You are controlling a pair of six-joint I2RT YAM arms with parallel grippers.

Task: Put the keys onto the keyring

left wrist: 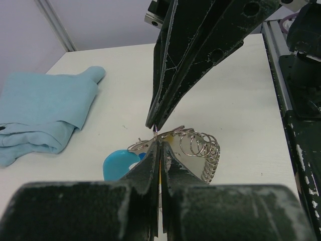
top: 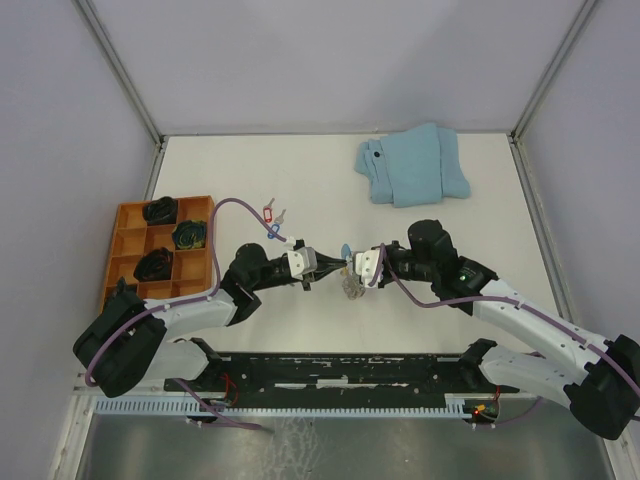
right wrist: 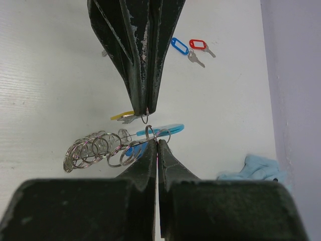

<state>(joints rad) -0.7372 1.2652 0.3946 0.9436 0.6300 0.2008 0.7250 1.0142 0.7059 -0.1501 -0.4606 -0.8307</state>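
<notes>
1. Right wrist view: the right end effector [right wrist: 156,143] is pressed together, pinching the keyring [right wrist: 95,148] by its wire beside the blue section, at mid-worktop [right wrist: 50,60].
2. The left end effector [right wrist: 146,109], also clamped tight, pinches the yellow-tagged key [right wrist: 123,116], nearly tip to tip with the right.
3. The red-tagged key [right wrist: 197,44] and blue-tagged key [right wrist: 178,45] lie together, well apart from the keyring.

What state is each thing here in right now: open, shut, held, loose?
left gripper: shut, pinching the yellow-tagged key.
right gripper: shut on the keyring.
red-tagged key, blue-tagged key: loose on the table.
cloth: folded.
tray: three pockets filled.
</notes>
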